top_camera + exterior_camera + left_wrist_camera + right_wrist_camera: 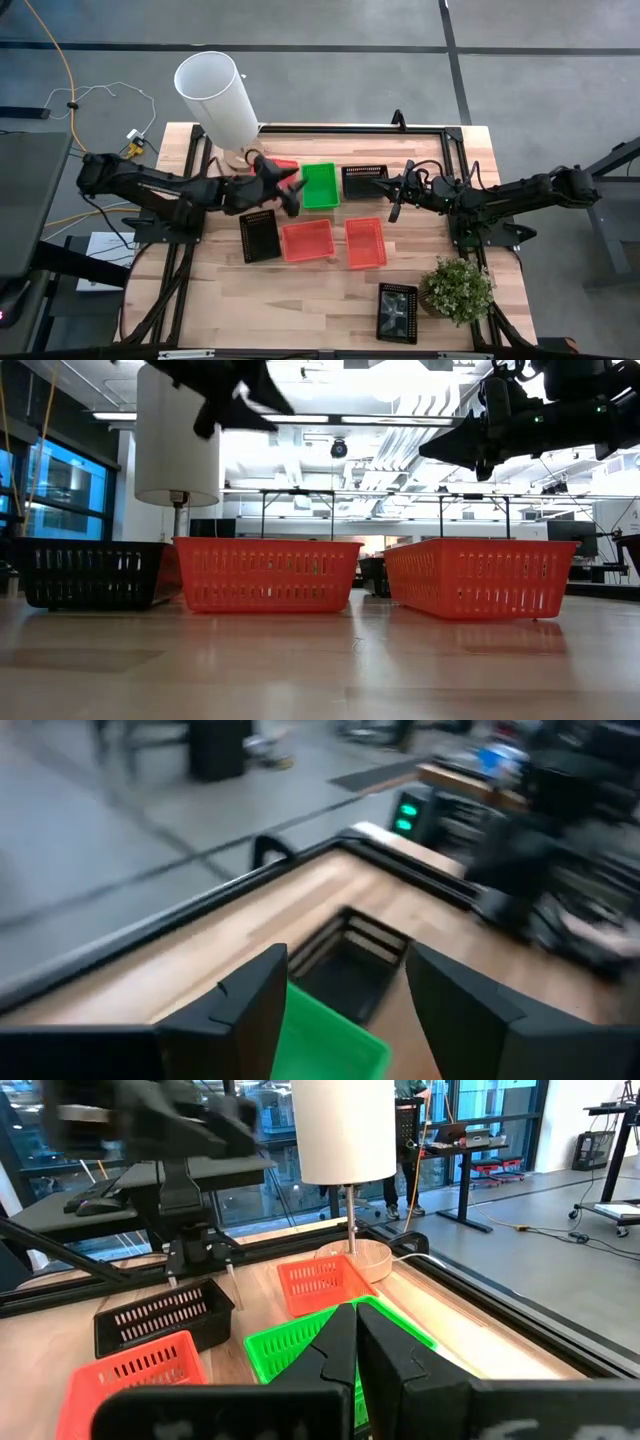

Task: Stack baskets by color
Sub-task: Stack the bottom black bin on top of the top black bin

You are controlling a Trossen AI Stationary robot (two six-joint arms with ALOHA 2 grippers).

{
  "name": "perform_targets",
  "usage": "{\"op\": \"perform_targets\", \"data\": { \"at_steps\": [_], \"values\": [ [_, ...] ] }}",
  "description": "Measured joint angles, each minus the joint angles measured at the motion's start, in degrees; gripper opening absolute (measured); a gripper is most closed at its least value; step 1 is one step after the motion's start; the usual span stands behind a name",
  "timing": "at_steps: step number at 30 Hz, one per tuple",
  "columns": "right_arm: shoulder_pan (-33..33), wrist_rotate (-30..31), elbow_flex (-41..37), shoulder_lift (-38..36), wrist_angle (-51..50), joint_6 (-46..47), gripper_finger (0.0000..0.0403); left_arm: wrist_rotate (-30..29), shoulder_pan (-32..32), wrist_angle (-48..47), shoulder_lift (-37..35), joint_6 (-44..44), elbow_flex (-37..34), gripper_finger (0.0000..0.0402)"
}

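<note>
Now, nearest on table [220,300]: lone black basket [397,312] beside potted plant [458,288]. Mid row: black basket [260,236], two red baskets [307,241] [365,243], all unstacked. Farther: green basket [320,185], black basket [363,181], red basket [284,166] by white cylinder [218,97]. Left gripper [288,190] spread, empty, above green basket's left edge. Right gripper [392,203] pressed together, empty. Likely just after release; next calls for picking matching colour.

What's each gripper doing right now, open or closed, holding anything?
Left gripper: fingers open, empty, above the green basket.
Right gripper: fingers closed, holding nothing, near the black basket.
</note>
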Motion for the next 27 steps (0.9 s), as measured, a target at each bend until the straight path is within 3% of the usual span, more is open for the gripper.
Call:
{"op": "perform_targets", "data": {
  "at_steps": [3,8,13,21,27],
  "values": [
    [0.0,0.0,0.0,0.0,0.0,0.0,0.0,-0.7,-4.8,2.9,-2.3,8.7,-1.6,0.019],
    [0.0,-0.3,0.0,0.0,0.0,0.2,0.0,1.9,-9.2,6.4,-7.6,15.4,-7.4,0.0181],
    [0.0,-1.8,0.0,0.0,0.8,1.6,0.0,9.7,-7.1,13.2,-14.2,19.6,-15.7,0.0172],
    [0.0,-2.7,0.0,0.0,3.2,1.7,0.0,24.9,-3.6,34.6,-20.3,28.0,-30.9,0.0161],
    [0.0,-2.8,0.0,0.0,3.2,2.6,0.0,23.7,-1.5,36.8,-22.3,23.4,-35.8,0.016]
  ]
}}
